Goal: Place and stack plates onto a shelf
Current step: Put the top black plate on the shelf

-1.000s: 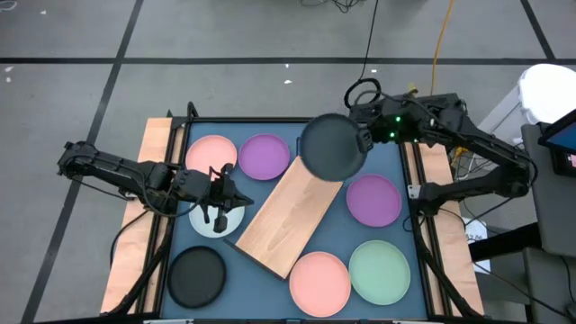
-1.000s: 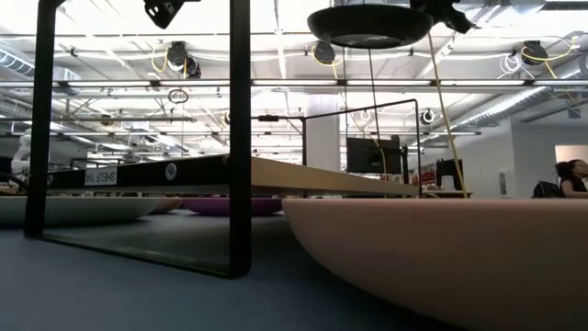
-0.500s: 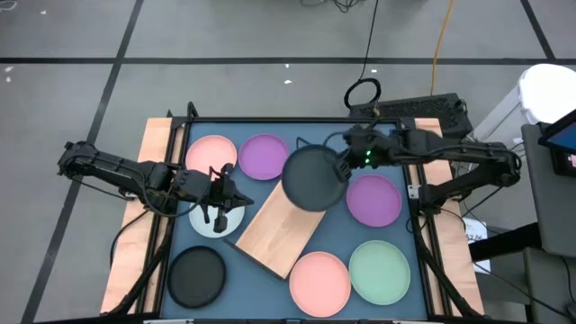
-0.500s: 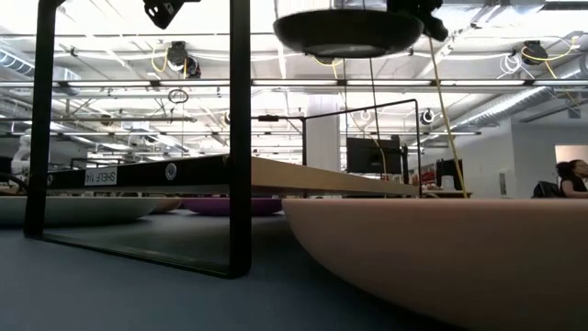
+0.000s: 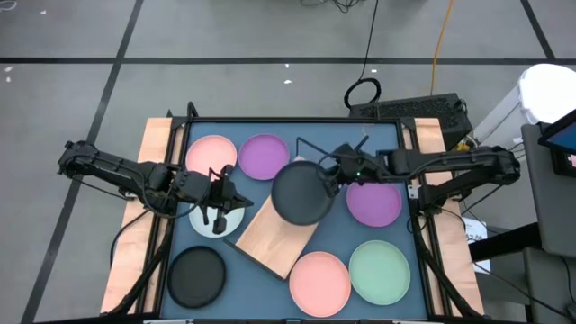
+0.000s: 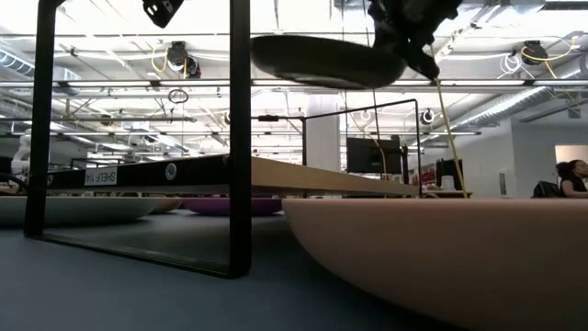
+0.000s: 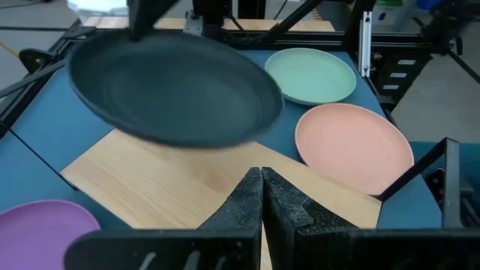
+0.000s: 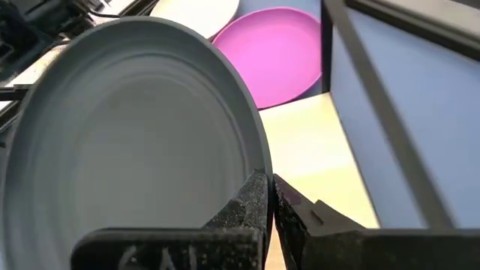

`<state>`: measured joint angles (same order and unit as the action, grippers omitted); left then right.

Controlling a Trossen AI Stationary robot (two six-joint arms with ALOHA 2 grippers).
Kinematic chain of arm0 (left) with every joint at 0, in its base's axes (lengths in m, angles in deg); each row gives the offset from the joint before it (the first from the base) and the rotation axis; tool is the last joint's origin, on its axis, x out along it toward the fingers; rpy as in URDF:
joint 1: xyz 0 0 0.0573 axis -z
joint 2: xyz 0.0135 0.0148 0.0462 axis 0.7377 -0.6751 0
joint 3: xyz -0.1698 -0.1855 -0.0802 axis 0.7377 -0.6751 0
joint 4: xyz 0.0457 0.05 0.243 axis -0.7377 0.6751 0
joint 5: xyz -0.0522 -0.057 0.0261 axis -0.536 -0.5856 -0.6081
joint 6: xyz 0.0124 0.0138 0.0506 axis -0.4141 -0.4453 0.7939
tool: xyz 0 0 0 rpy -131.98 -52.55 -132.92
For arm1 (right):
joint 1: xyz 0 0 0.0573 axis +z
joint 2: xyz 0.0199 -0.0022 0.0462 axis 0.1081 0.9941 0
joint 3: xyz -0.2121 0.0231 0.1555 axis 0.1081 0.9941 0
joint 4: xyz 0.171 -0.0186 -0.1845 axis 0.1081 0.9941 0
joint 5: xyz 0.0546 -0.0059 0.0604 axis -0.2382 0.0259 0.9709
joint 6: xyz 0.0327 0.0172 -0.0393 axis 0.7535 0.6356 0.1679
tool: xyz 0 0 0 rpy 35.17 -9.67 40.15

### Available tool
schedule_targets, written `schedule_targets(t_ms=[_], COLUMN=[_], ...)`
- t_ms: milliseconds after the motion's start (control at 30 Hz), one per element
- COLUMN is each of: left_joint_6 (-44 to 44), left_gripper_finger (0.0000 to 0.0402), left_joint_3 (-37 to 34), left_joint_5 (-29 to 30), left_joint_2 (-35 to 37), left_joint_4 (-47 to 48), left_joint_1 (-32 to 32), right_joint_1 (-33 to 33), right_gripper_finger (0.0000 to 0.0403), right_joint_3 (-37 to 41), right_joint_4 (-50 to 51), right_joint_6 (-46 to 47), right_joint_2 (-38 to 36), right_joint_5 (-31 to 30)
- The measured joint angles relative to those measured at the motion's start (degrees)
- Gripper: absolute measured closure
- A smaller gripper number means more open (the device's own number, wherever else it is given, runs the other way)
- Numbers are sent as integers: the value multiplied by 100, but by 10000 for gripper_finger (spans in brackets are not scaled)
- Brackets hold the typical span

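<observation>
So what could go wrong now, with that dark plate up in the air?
The right gripper pinches the round black matte plate only at its rim, and it hangs tilted above the light wooden shelf board; it might slip. Coming down, it could catch the thin black wire frame. The left gripper waits nearby.

Two matte-black jointed arms: the right arm (image 5: 450, 162) shows a small green light; each claw has dark, rough-textured fingers (image 8: 247, 206).
</observation>
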<state>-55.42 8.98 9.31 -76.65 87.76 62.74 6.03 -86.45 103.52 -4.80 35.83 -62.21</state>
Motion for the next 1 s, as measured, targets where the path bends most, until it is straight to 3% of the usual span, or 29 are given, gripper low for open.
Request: schedule_targets(t_ms=[300,567,1000], left_joint_6=[4,4,15], left_gripper_finger=[398,398,398], left_joint_3=[0,1,2], left_joint_5=[0,0,0], left_joint_2=[2,0,0], left_joint_4=[-11,-17,-24], left_joint_1=[0,0,0], right_joint_1=[295,528,333], right_gripper_finger=[403,403,403], right_joint_3=[737,1068,1828], right_joint_4=[-843,-912,-1098], right_joint_6=[386,856,1668], right_joint_2=[0,0,0], right_joint_5=[-307,-787,-1209])
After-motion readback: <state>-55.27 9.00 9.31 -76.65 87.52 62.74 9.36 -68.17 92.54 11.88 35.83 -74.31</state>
